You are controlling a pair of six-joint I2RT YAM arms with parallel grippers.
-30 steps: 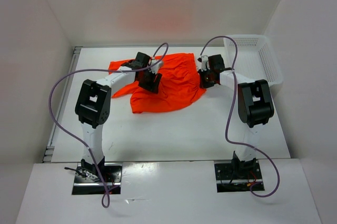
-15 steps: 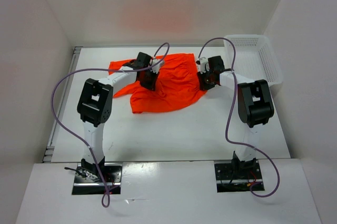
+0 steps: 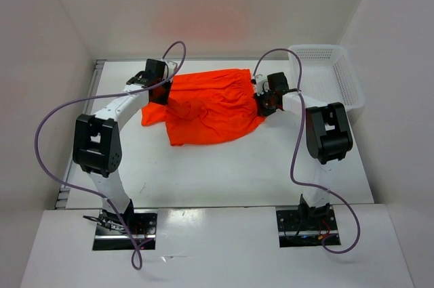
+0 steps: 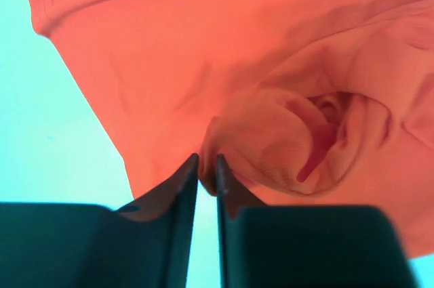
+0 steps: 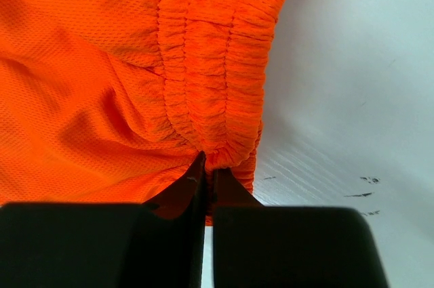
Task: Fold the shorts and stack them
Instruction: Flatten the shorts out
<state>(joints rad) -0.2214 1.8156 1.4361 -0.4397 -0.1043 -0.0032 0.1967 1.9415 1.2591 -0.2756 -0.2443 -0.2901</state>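
The orange-red shorts (image 3: 207, 105) lie spread on the white table at the back middle, waistband on the right. My left gripper (image 3: 165, 91) is shut on a pinch of the cloth at the shorts' left side; in the left wrist view (image 4: 207, 173) a fold of orange cloth sits between the jaws. My right gripper (image 3: 263, 104) is shut on the gathered waistband (image 5: 217, 85) at the shorts' right edge; the wrist view (image 5: 207, 169) shows the elastic pinched between the tips. No white tag shows.
A white perforated basket (image 3: 329, 71) stands at the back right of the table. White walls close the back and both sides. Purple cables loop from both arms.
My left gripper has moved left and back, pulling the cloth with it, so the shorts' left side is now lifted. The right gripper has stayed at the waistband.
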